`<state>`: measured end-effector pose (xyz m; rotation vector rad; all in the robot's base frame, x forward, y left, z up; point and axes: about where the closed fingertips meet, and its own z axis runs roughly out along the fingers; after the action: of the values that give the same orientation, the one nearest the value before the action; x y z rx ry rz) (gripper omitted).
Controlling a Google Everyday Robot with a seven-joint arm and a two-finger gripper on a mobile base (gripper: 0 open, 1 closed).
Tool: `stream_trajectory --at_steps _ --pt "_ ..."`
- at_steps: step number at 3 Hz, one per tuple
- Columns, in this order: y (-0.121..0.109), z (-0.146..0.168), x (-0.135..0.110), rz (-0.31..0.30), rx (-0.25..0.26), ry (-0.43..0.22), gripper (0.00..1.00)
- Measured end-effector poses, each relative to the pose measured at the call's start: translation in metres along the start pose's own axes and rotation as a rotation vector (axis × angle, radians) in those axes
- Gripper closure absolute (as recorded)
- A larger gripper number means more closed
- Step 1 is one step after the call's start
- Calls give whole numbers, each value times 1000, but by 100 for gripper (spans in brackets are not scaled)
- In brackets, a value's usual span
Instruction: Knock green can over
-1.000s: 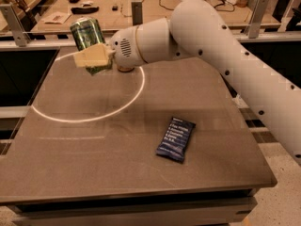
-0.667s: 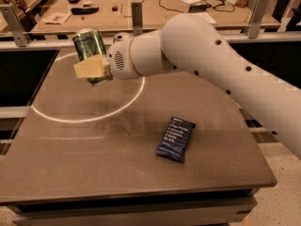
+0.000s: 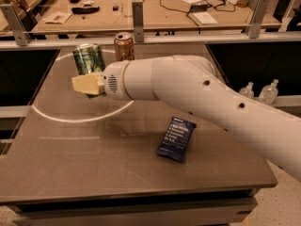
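The green can (image 3: 88, 58), shiny with a silver top, is held above the left part of the dark table (image 3: 94, 164) and leans slightly. My gripper (image 3: 86, 84), with cream-coloured pads, sits right in front of the can's lower part and holds it. The white arm (image 3: 197, 93) reaches in from the right across the table. The can's bottom shows just below the gripper.
A gold-orange can (image 3: 124, 46) stands upright just right of the green can, near the table's back edge. A dark blue snack packet (image 3: 176, 138) lies flat right of centre. A white circle line (image 3: 80, 117) marks the tabletop. A rail with posts (image 3: 138, 15) runs behind the table.
The arm has swung lower and nearer across the table, with the gripper staying at the green can. The gold-orange can, hidden behind the arm before, now shows.
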<state>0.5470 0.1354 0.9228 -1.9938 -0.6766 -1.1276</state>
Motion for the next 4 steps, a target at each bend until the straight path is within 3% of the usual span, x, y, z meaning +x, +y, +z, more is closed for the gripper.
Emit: stream_trajectory --at_steps 1,2,4 --pt "10 5 -1 -120 -2 35 100" --pt "10 5 -1 -120 -2 35 100" --pt "14 7 -30 -172 47 174 100"
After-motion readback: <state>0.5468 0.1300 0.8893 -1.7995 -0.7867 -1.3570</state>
